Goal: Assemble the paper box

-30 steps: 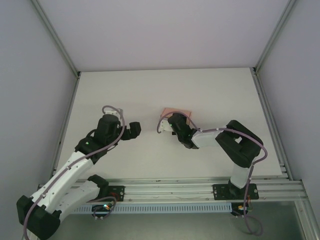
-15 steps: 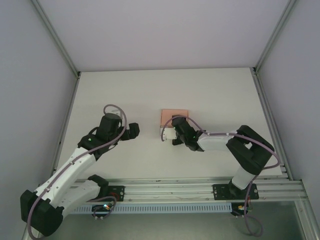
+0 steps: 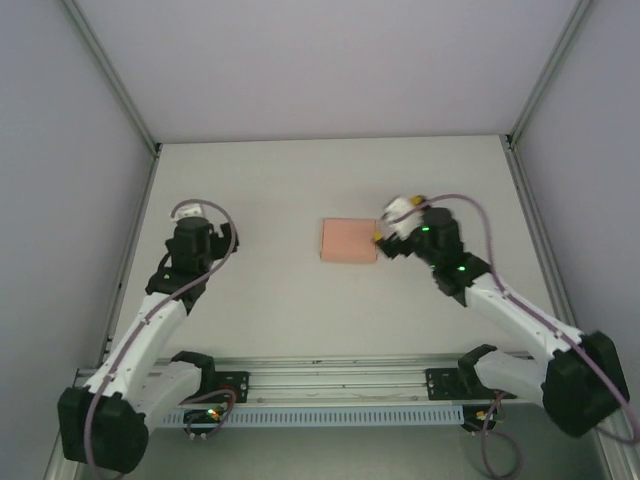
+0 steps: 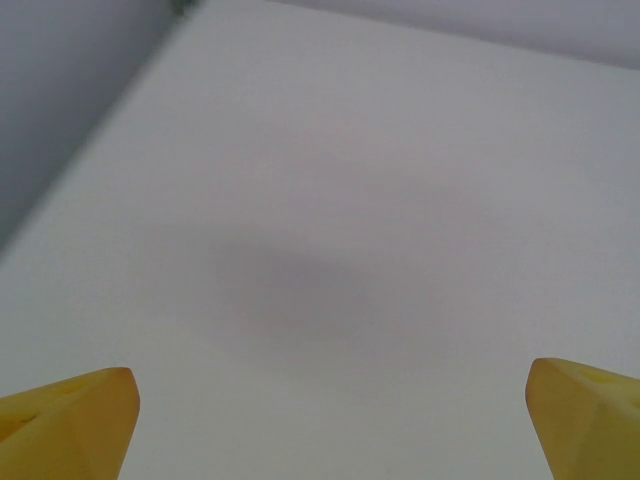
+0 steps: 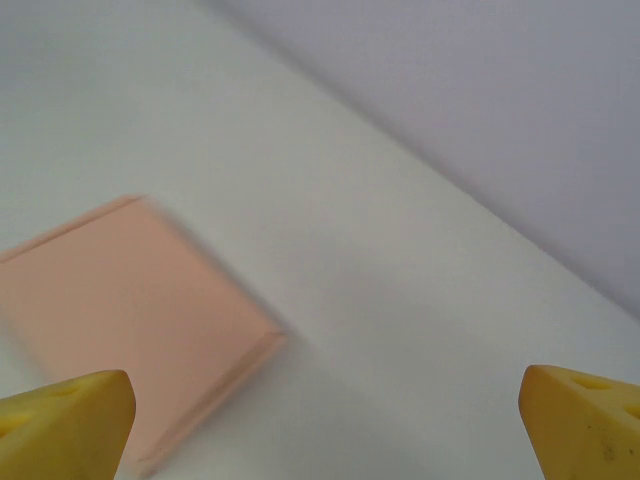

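- Both arms have drawn back since the earlier frames. The right tool point(image 3: 386, 228), which was over the salmon-pink rectangular box of thin card point(image 3: 350, 240), is now just beside the right edge of the box. The left tool point(image 3: 190, 212) has moved away to the left part of the white bench point(image 3: 280, 180).
- On the right tool the jaws, narrower a second ago, now stand wide apart and hold nothing. In the right wrist view its yellow fingertips point(image 5: 70, 415) are far from each other, and the box lies below and to the left.
- Equally, the left tool point(image 4: 332, 375) is fully open and empty, with bare bench in front of it.
- Lying flat and closed in the middle of the bench, between the two arms, the box is not gripped by anything.
- I judge that this release means the last fold is finished and the box looks assembled. No loose flap shows from above, although its sides are hard to see.
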{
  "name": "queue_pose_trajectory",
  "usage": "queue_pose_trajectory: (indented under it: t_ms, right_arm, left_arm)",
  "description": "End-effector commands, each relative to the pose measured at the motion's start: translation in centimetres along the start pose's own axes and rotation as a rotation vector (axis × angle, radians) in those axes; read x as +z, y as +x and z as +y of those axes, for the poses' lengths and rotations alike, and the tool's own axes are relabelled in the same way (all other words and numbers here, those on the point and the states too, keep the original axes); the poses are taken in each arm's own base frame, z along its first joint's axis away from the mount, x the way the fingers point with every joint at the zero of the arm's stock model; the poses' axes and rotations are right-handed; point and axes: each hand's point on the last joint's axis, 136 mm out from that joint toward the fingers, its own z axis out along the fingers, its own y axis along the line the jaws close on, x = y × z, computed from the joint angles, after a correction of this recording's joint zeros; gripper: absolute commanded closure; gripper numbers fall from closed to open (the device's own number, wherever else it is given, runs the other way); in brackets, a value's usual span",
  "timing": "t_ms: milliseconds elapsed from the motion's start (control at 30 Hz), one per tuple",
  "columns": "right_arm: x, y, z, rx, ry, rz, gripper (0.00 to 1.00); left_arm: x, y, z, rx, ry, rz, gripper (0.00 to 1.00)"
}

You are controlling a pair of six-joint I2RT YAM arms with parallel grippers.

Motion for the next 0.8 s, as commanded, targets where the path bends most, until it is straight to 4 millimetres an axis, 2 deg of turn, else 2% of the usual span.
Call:
queue_pose_trajectory:
  t_ms: [0, 33, 100, 167, 333, 367, 400, 433, 467, 533, 600, 633, 767]
  right_arm:
    - [0.3, 3.4, -3.2, 0.337, 0.107, -0.032, 0.0]
    - [0.4, 4.6, -4.6, 0.379, 0.167, -0.025, 0.0]
    - [0.8, 6.6, -6.2, 0.44, 0.209, -0.004, 0.0]
    - [1.3, 8.1, -6.9, 0.43, 0.23, -0.003, 0.0]
    - [2.2, 10.0, -7.0, 0.405, 0.258, -0.087, 0.0]
    - [2.4, 10.1, -6.9, 0.401, 0.256, -0.093, 0.0]
    - [3.0, 10.9, -6.6, 0.407, 0.238, -0.073, 0.0]
    - [3.7, 11.5, -6.4, 0.413, 0.221, -0.065, 0.0]
    - [4.7, 11.9, -6.4, 0.423, 0.204, -0.075, 0.0]
    - [5.1, 13.3, -8.3, 0.512, 0.246, 0.05, 0.0]
    - [4.8, 13.2, -8.6, 0.512, 0.274, -0.013, 0.0]
    - [4.6, 13.6, -9.0, 0.527, 0.304, 0.015, 0.0]
    - [4.9, 13.2, -8.4, 0.504, 0.264, 0.013, 0.0]
  left_arm:
    - [2.8, -1.2, 3.7, 0.061, -0.113, -0.189, 0.0]
    - [3.4, -1.0, 4.6, 0.038, -0.139, -0.225, 0.0]
    - [4.3, -0.7, 5.3, 0.03, -0.163, -0.28, 0.0]
    - [5.4, -0.3, 4.5, 0.088, -0.128, -0.317, 0.0]
    - [8.1, 1.2, 3.1, 0.158, -0.068, -0.319, 0.0]
    - [8.2, 1.0, 2.8, 0.17, -0.047, -0.347, 0.0]
    - [8.6, 2.0, 2.1, 0.169, 0.003, -0.29, 0.0]
    - [9.6, 2.5, 2.5, 0.158, -0.006, -0.255, 0.0]
    - [10.1, 1.8, 2.7, 0.158, 0.003, -0.293, 0.0]
    - [10.7, 2.6, 2.8, 0.127, 0.024, -0.177, 0.0]
    - [10.6, 2.2, 2.7, 0.147, 0.021, -0.238, 0.0]
    - [10.6, 2.3, 2.7, 0.138, 0.024, -0.221, 0.0]
    - [10.6, 2.2, 2.7, 0.148, 0.018, -0.224, 0.0]
